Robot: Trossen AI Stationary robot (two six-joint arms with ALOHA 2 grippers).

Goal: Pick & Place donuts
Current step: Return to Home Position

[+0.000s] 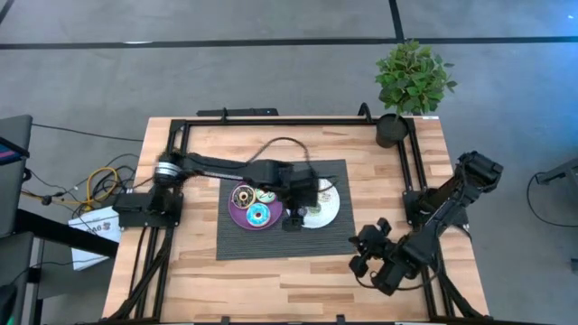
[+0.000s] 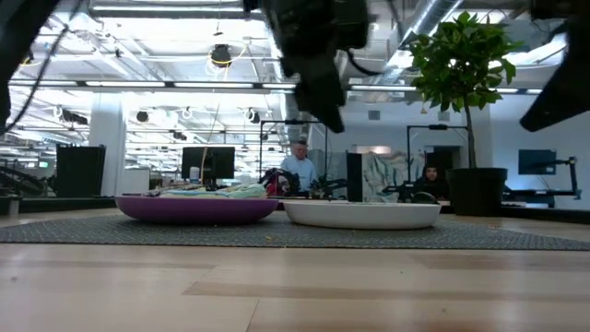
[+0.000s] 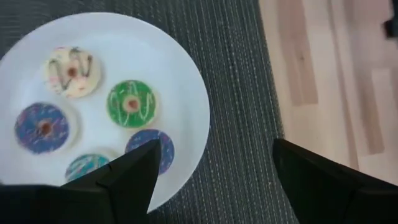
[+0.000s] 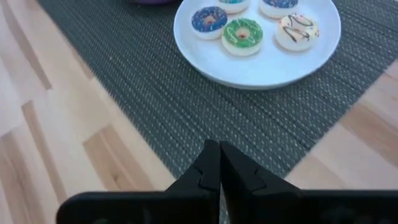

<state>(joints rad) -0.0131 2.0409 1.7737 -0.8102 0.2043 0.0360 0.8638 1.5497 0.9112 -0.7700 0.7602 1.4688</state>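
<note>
Five small iced toy donuts [image 4: 242, 32] sit on the round white plate [image 3: 180, 81]: a cream donut [image 3: 71, 71], a green donut [image 3: 132, 104], two purple-blue ones and a cyan donut [image 3: 87, 167]. Over that plate's rim hovers the left gripper [image 3: 216, 146], fingers spread wide, nothing between them. Near the white plate, above the pale wooden table [image 4: 50, 124], hangs the right gripper [image 4: 216, 149], fingers pressed together and empty. Just beside the white plate, the round purple plate [image 1: 233, 215] carries more donuts, and both plates rest on the dark woven mat [image 4: 155, 93].
</note>
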